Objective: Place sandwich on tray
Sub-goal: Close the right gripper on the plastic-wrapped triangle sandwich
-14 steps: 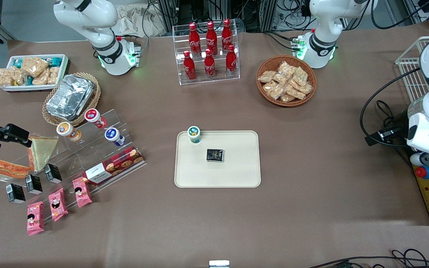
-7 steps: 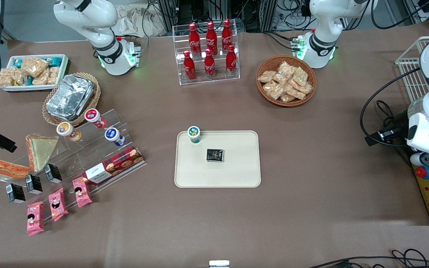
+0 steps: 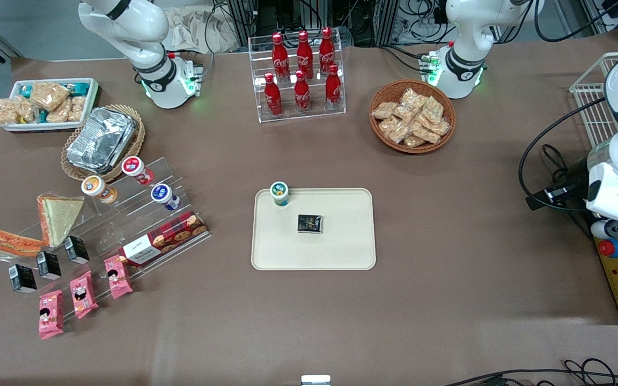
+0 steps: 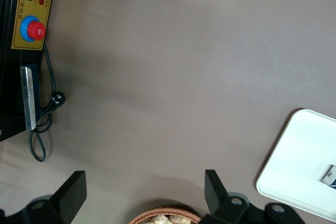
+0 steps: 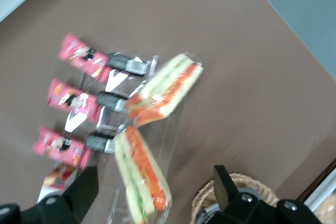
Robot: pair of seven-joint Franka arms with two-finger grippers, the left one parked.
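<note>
Gripper [image 5: 152, 198] is hovering above the sandwich [image 5: 164, 90], jaws spread wide, holding nothing; tray [image 3: 341, 252] is lying well apart.

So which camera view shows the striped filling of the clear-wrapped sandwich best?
The right wrist view: the clear-wrapped wedge sandwich shows its orange-red filling, with the open claw hovering high above. The front view shows it small on the clear rack at the left. The left wrist view misses it.

The right arm's gripper [image 5: 155, 195] hangs high above the table, jaws spread apart.
</note>
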